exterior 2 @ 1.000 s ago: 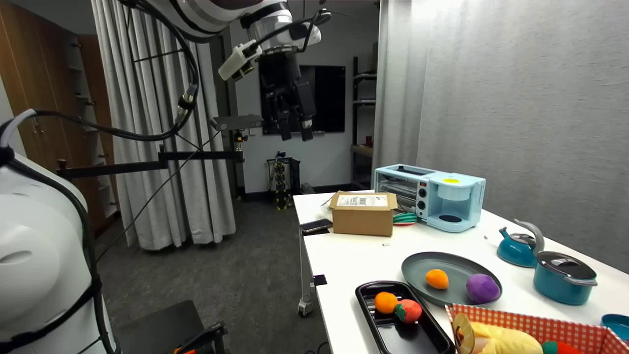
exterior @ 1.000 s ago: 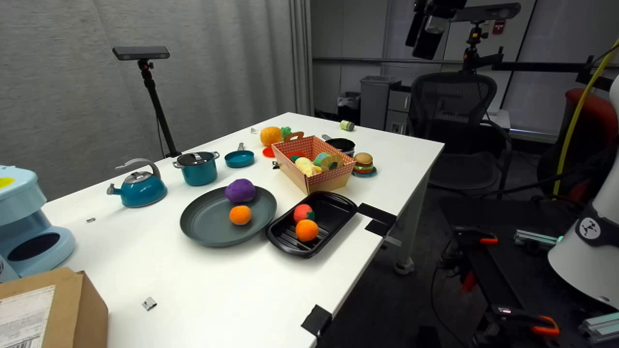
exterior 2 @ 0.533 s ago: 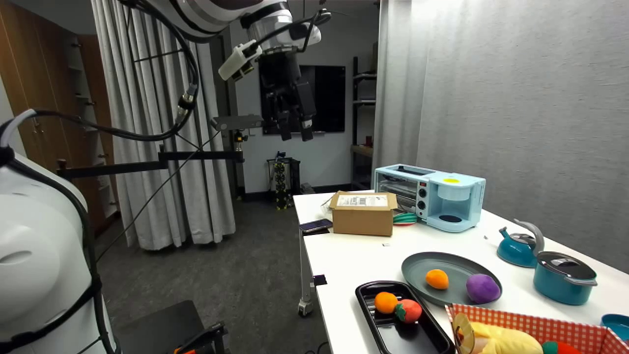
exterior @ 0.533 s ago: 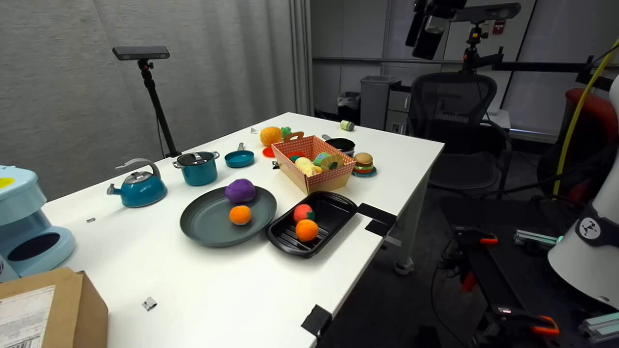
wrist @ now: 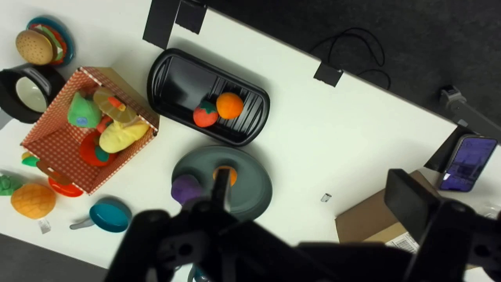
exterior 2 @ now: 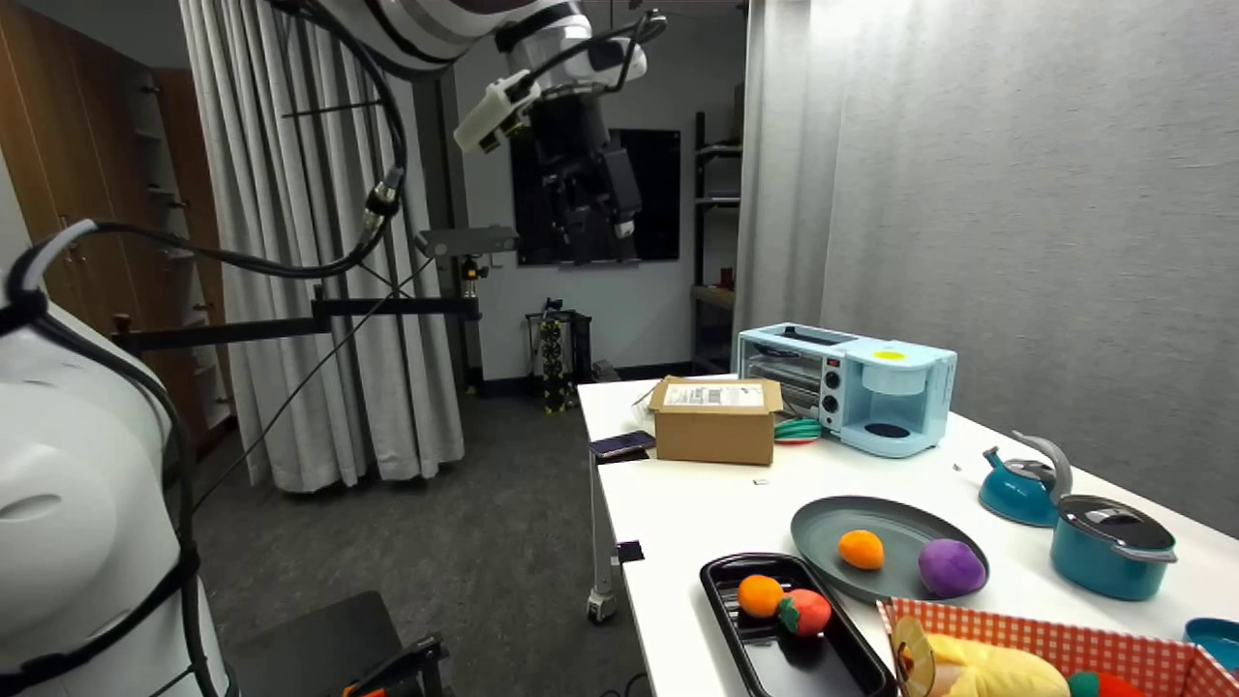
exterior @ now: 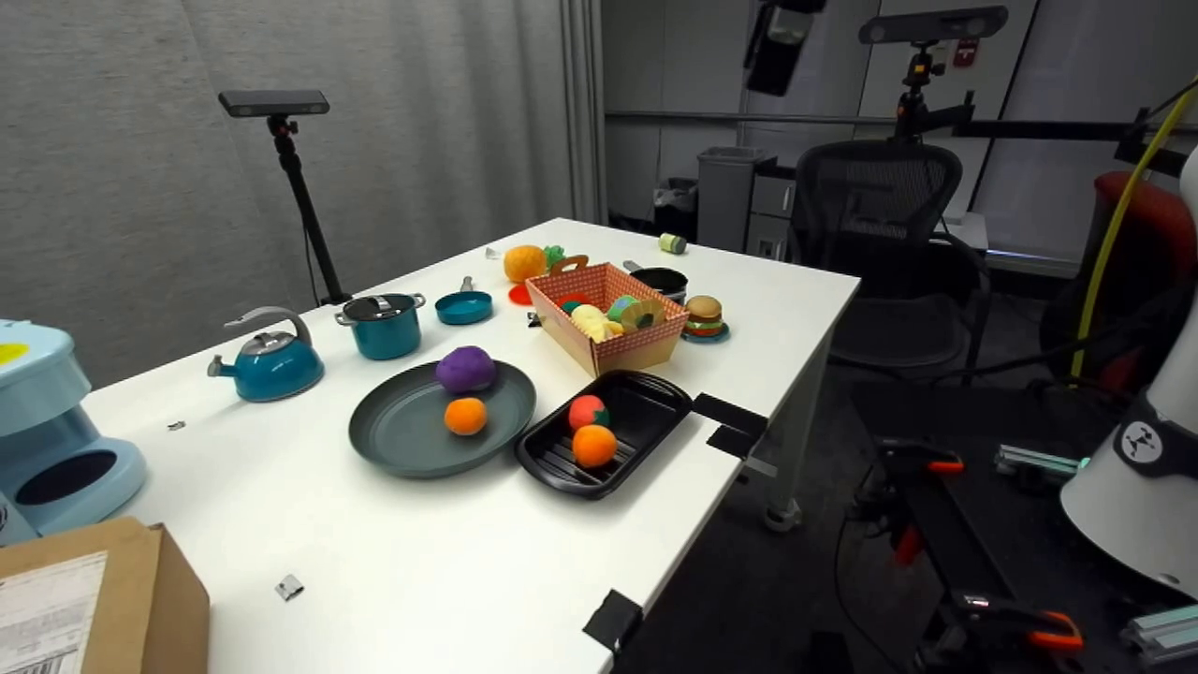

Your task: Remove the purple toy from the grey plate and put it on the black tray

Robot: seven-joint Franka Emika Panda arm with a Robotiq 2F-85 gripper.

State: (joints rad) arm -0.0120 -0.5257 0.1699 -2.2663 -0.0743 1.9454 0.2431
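The purple toy [exterior: 466, 369] sits on the grey plate [exterior: 398, 431] beside an orange ball [exterior: 465, 417]. They also show in an exterior view, the toy [exterior 2: 951, 568] near the rim of the plate [exterior 2: 823, 534]. The black tray [exterior: 650, 412] stands next to the plate and holds an orange ball and a red strawberry-like toy. My gripper [exterior 2: 602, 240] is open and empty, high above the table. In the wrist view its jaws [wrist: 311, 188] stand wide apart; the left finger partly covers the plate, its orange ball and the edge of the purple toy [wrist: 185, 188].
A checked box of toy foods [exterior: 608, 323] stands beside the tray. A teal pot [exterior: 384, 332] and kettle [exterior: 276, 365] stand behind the plate. A cardboard box [exterior 2: 714, 431], a phone [exterior 2: 621, 444] and a light blue toaster oven [exterior 2: 852, 387] are at the far end.
In the last half second the arm has moved a little, rightward and slightly up in one exterior view and leftward in the opposite one. The gripper stays empty. The objects have not moved.
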